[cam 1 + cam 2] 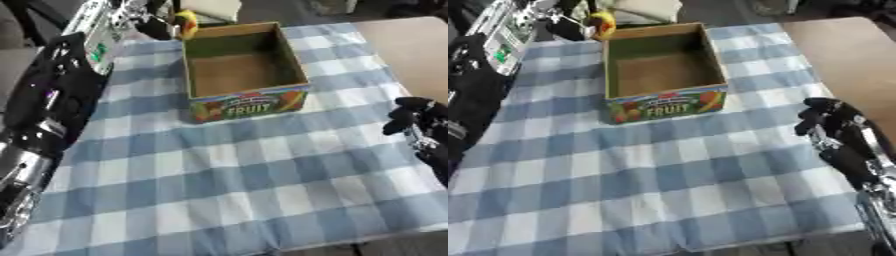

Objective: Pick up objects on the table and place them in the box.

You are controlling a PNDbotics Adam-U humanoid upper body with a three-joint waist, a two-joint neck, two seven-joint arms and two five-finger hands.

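An open cardboard box [249, 105] with "FRUIT" printed on its front stands at the far middle of the table, and its inside looks empty. My left arm runs up the left side, and my left hand [157, 26] is by the box's far left corner. Its fingers are curled on a small yellow and red object [185, 22], held just outside the box rim. My right hand [826, 122] hovers over the right edge of the table, fingers relaxed and loosely bent, holding nothing.
A blue and white checked cloth [227, 185] covers the table. Bare tan tabletop [850, 55] shows at the far right. My left arm [48, 110] takes up the left edge of the view.
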